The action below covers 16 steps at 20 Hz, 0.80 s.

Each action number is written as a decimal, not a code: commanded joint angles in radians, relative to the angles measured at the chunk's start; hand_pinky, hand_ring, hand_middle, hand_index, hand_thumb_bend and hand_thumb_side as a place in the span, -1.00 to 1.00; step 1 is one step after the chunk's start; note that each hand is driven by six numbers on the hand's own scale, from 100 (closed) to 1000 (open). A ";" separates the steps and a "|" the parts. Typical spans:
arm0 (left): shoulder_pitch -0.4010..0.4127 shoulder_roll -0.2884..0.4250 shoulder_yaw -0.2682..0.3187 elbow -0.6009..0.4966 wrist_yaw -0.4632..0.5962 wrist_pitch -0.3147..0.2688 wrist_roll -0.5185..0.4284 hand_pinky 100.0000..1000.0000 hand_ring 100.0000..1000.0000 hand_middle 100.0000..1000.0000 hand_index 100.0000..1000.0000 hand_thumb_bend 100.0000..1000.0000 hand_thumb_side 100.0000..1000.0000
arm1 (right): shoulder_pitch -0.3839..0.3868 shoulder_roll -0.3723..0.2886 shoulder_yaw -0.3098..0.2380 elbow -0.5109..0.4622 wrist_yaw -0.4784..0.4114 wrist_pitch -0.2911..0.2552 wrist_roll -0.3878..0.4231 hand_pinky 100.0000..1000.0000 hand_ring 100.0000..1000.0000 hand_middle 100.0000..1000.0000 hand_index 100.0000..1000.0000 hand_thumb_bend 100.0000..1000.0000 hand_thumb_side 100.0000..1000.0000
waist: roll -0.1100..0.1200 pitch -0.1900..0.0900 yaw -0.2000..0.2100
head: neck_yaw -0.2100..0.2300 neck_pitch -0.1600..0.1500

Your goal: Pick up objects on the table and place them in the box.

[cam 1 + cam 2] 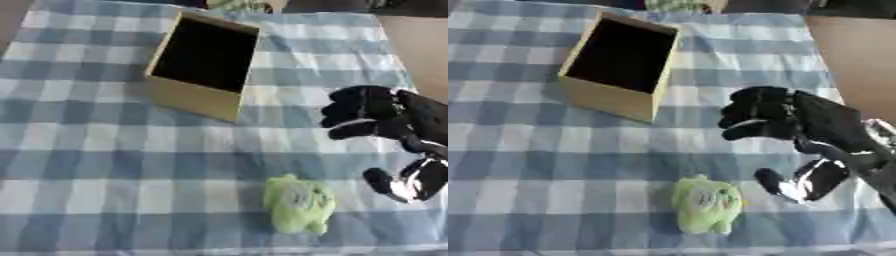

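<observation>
Now, right robot hand [785,117] fingers extended, thumb apart, holding nothing, near green plush toy [705,202].

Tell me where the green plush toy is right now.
The green plush toy lies on the checked cloth near the table's front edge, right of centre in the left eye view. The right hand hovers just beyond it to the right; the box stands farther back.

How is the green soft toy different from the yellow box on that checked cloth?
The green toy is small, rounded and soft-looking; the box is larger, straight-sided and stiff. The toy is pale green with a face on it; the box is tan-yellow outside and dark inside. The toy lies at the near edge beside the robot's right hand; the box stands open farther back, away from the hand. Both rest on the blue-and-white checked cloth, untouched.
</observation>
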 commanded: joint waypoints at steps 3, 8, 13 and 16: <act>-0.004 0.012 -0.003 -0.015 -0.004 0.000 -0.006 -0.43 -0.02 0.14 0.24 -1.00 0.61 | -0.012 -0.031 0.007 -0.015 -0.016 -0.003 0.018 0.68 0.58 0.49 0.72 -1.00 0.88 | 0.001 -0.023 0.002 | 0.000 0.008; -0.002 0.012 -0.004 -0.015 -0.004 0.001 -0.012 -0.43 -0.02 0.14 0.24 -1.00 0.61 | -0.020 -0.029 0.033 -0.015 -0.026 0.032 0.069 0.68 0.59 0.51 0.75 -1.00 0.94 | 0.001 -0.029 0.003 | -0.004 0.013; 0.001 0.011 -0.005 -0.015 -0.003 0.001 -0.015 -0.43 -0.02 0.14 0.24 -1.00 0.61 | -0.030 -0.026 0.057 -0.015 -0.021 0.087 0.125 0.69 0.62 0.57 0.79 -1.00 0.98 | 0.001 -0.031 0.004 | -0.012 0.014; 0.002 0.011 -0.006 -0.015 -0.003 0.002 -0.017 -0.43 -0.02 0.14 0.24 -1.00 0.61 | -0.032 -0.018 0.079 -0.015 -0.015 0.118 0.165 0.71 0.64 0.59 0.81 -1.00 1.00 | 0.000 -0.030 0.005 | -0.015 0.013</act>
